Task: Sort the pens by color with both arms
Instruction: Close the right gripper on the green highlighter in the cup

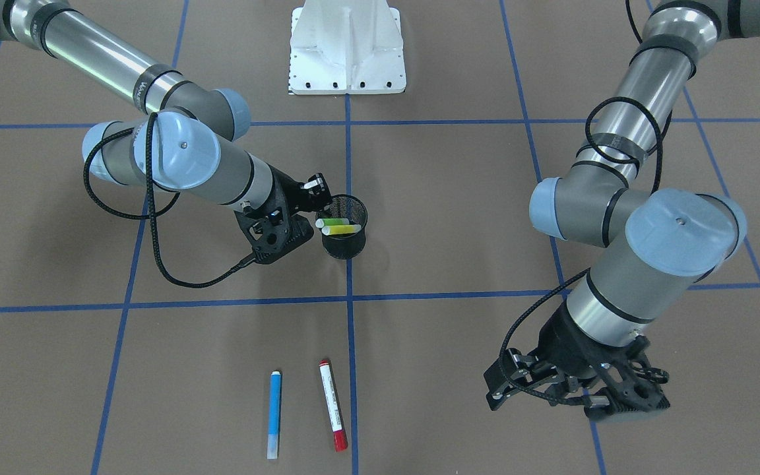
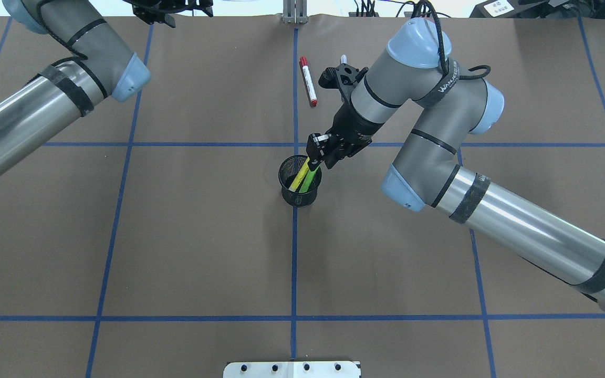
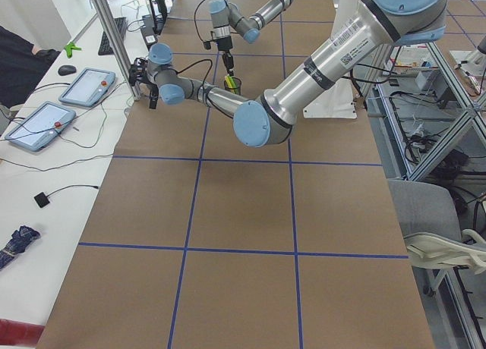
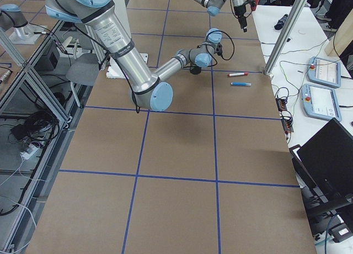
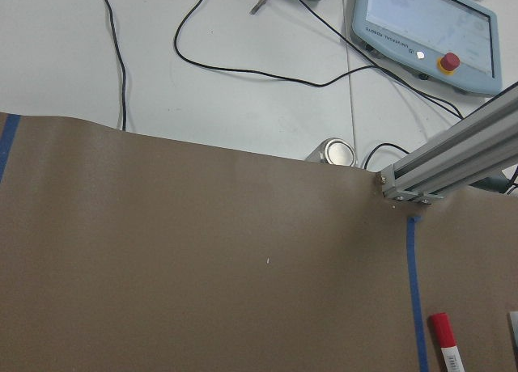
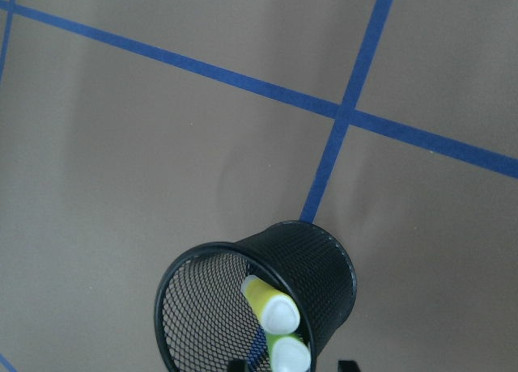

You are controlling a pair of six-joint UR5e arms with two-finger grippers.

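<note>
Green pen, yellow pen sit in your cup; blue pen, red-capped pen left on desk; right claw, left claw released.

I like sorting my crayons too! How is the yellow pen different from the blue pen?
The yellow pen stands tilted inside the black mesh cup; the blue pen lies flat on the table. The yellow pen has the green pen beside it; the blue pen lies near the red-capped pen. Both are slim markers.
</note>
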